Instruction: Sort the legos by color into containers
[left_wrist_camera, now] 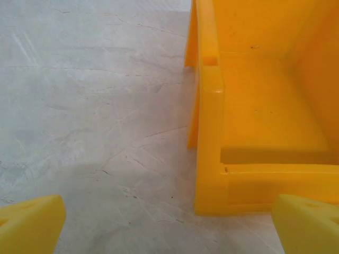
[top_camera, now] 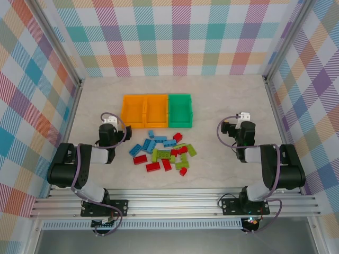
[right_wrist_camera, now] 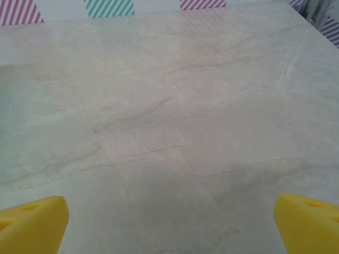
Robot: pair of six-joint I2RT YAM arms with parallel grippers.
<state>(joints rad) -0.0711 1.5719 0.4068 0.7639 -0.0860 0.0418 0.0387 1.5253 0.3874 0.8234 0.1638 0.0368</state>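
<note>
Bare bench (top_camera: 222, 100) lies on both sides, with checked walls (top_camera: 32, 95) close around. The containers (top_camera: 145, 111) sit at the back, and the legos (top_camera: 164, 151) are heaped just in front. The left pincer (left_wrist_camera: 169, 227) is wide open and empty, near the corner of an orange bin (left_wrist_camera: 209, 132). The right pincer (right_wrist_camera: 172, 225) is wide open and empty, over bare bench.

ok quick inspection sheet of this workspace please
surface: pale marbled table, no spills seen
job's things: blue, green and red legos clustered before the containers, two orange, one green, all looking empty
clutter: nothing seen
grippers: left gripper open, facing an orange bin corner; right gripper open over bare table
cables: purple cables looped on both arms
surroundings: plaid walls, metal rail at near edge
</note>
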